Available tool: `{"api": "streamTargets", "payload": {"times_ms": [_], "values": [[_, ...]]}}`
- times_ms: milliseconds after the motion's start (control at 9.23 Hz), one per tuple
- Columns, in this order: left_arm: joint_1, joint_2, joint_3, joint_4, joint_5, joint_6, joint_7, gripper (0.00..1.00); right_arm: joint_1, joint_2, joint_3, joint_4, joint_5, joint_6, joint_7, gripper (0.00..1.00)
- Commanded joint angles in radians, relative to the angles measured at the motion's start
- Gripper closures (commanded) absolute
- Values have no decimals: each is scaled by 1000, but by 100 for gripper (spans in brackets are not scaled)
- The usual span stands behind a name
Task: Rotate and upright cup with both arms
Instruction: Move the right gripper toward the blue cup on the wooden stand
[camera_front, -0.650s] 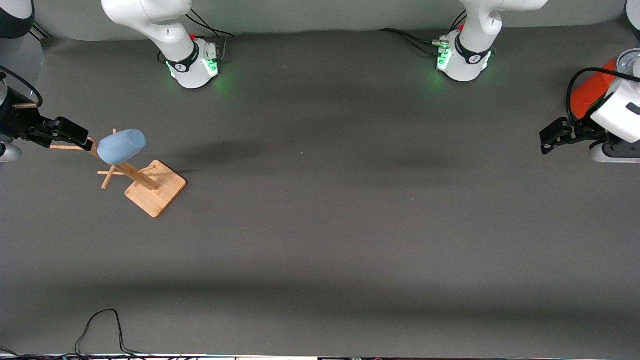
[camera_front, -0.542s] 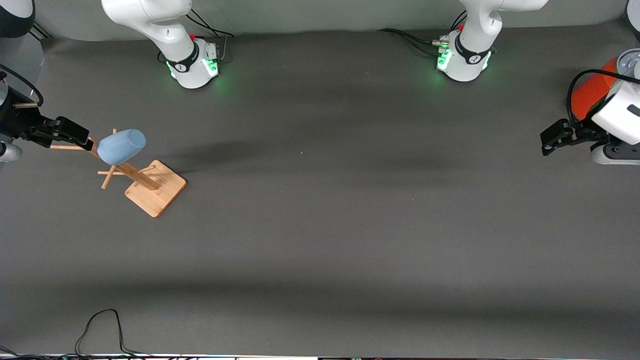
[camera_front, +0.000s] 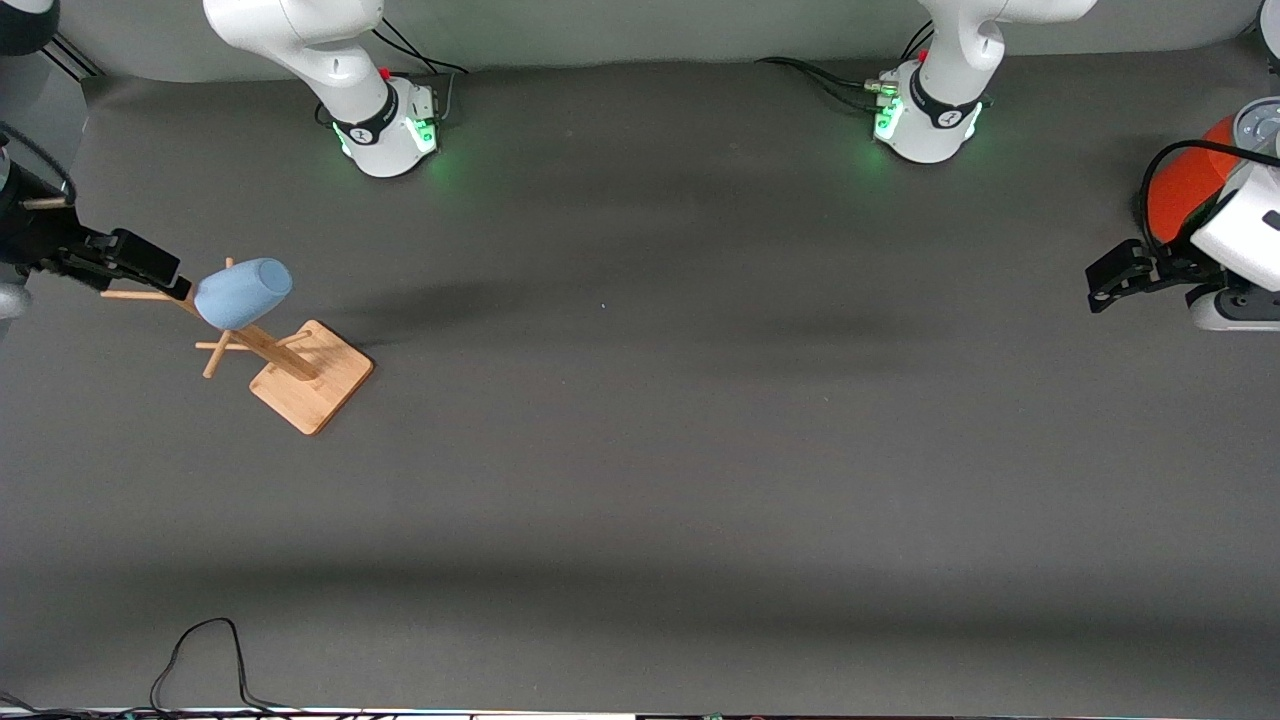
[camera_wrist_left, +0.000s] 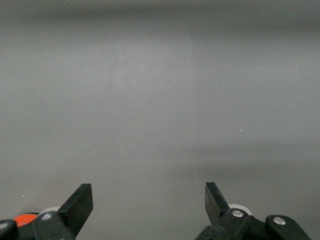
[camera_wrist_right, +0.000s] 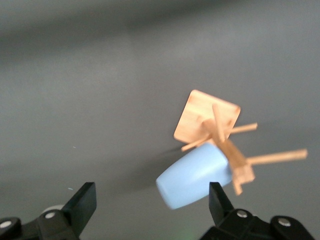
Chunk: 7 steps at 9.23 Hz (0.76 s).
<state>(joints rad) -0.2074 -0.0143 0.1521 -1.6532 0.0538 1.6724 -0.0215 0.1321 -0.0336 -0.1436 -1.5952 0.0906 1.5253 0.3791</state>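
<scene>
Blue cup, front view: the cup (camera_front: 243, 292) hangs upside down and tilted on a peg of the wooden rack (camera_front: 290, 370), at the right arm's end of the table.
Rack, front view: its flat square foot sits on the grey table (camera_front: 650, 450). Its pegs stick out to the sides.
Right gripper, front view: the right gripper (camera_front: 150, 268) is up in the air just beside the cup, over a bare peg. It holds nothing.
Left gripper, front view: the left gripper (camera_front: 1108, 282) waits at the left arm's end of the table, well apart from the cup. The orange shape there is part of that arm.
Left wrist view: the two black fingers (camera_wrist_left: 80, 204) are spread wide. Only bare table shows between them. A bit of the arm's orange part peeks in at the edge.
Right wrist view: the two black fingers (camera_wrist_right: 85, 202) are spread wide too. The cup (camera_wrist_right: 192, 177) sits between them but farther off, not touched. The rack (camera_wrist_right: 210, 122) is under it.
Step now: I think this is the start. The right arm is lining up on the cup, and no grab is made yet.
Next move: it looks like the right gripper should slide in around the cup's side, squeeze gently, then lift it off the peg. Both arms will be needed to turn it the right way up.
</scene>
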Motion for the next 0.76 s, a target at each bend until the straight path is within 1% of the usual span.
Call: {"api": "streamTargets", "payload": {"times_ms": [0, 108, 217, 325, 542, 650], "values": [[-10, 13, 9, 27, 6, -40, -14, 0, -16, 5, -68, -24, 124, -46, 366, 0], [-10, 17, 9, 27, 6, -40, -15, 0, -16, 0, -82, -58, 145, -45, 485, 0], [-12, 23, 7, 27, 6, -42, -15, 0, -16, -2, -83, -95, 146, -31, 565, 0], [-10, 30, 7, 27, 5, -40, -12, 0, -16, -15, -100, -165, 153, 5, 622, 0], [-10, 31, 7, 29, 5, -40, -6, 0, -14, -92, -105, -351, 152, 125, 658, 0], [-10, 31, 7, 29, 6, -42, -12, 0, -14, -121, -105, -423, 153, 157, 662, 0]]}}
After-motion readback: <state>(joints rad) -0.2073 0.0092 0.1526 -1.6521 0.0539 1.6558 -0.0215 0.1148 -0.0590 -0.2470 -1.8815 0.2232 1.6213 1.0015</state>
